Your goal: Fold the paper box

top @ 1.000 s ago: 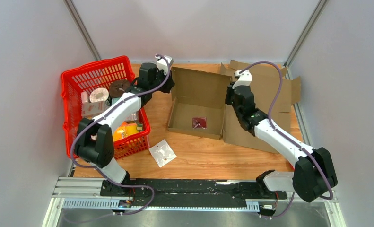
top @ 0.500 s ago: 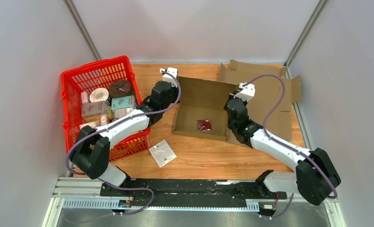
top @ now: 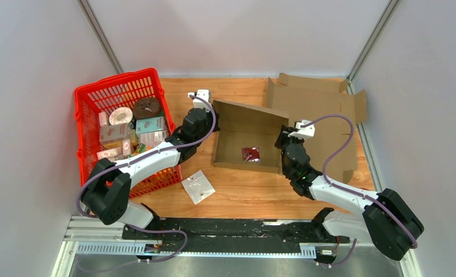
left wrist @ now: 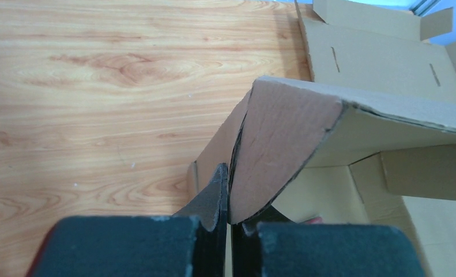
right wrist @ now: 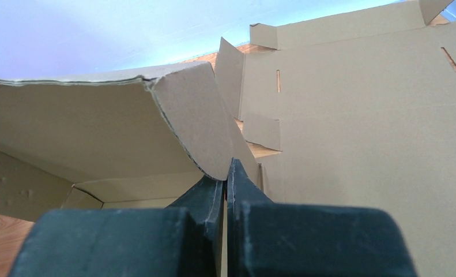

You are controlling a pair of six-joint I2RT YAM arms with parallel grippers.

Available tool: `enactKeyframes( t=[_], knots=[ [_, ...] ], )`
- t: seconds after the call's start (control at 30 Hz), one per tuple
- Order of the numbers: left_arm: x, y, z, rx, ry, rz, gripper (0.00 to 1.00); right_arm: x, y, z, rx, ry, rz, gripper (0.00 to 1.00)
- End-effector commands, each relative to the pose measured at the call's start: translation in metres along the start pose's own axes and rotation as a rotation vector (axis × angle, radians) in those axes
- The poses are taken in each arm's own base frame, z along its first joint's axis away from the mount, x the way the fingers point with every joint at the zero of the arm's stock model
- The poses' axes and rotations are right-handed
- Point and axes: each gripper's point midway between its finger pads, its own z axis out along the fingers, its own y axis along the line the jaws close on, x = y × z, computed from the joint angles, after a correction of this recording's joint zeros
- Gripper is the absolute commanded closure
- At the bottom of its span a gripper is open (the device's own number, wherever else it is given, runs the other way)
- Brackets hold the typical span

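The brown cardboard box [top: 245, 124] stands open in the middle of the table, its flat lid part [top: 320, 109] lying behind and to its right. A small red packet [top: 250, 153] lies inside it. My left gripper [top: 207, 113] is shut on the rounded flap [left wrist: 283, 150] at the box's left wall. My right gripper [top: 284, 142] is shut on the rounded flap [right wrist: 199, 127] at the box's right wall. Both flaps are bent inward over the box.
A red basket [top: 101, 101] with several packaged goods stands at the left, right beside my left arm. A clear plastic packet [top: 198, 186] lies on the wooden table in front of the box. Grey walls close the back and sides.
Both grippers have come nearer, dragging the box with them. The side flaps and back wall now lean over the box's inside.
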Motion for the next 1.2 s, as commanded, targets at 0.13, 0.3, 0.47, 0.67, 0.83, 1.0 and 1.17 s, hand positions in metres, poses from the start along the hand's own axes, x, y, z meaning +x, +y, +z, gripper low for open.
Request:
enactKeyframes(
  t=[0.13,0.3,0.47,0.67,0.83,1.0,1.17],
  knots=[
    [0.001,-0.053,-0.011,0.146,0.102,-0.154,1.00,0.000,0.003,0.002,0.011,0.019,0.018,1.00],
    [0.009,-0.060,-0.014,0.158,0.144,-0.150,1.00,0.003,0.001,0.000,0.016,0.028,0.013,1.00],
    [0.038,-0.046,-0.016,0.098,0.177,-0.170,1.00,0.014,-0.005,-0.004,0.023,0.045,0.009,1.00],
    [0.057,-0.051,-0.014,-0.014,0.227,-0.219,1.00,0.020,-0.006,-0.005,0.034,0.056,0.016,1.00],
    [0.073,-0.040,-0.019,-0.082,0.241,-0.138,1.00,0.019,-0.007,-0.008,0.040,0.061,0.017,1.00],
    [0.098,-0.014,-0.031,-0.113,0.237,-0.079,1.00,0.028,-0.018,-0.020,0.054,0.109,0.014,0.91],
    [0.119,-0.004,-0.037,-0.119,0.265,-0.058,1.00,0.032,-0.029,-0.055,0.104,0.374,-0.009,0.49]
  ],
)
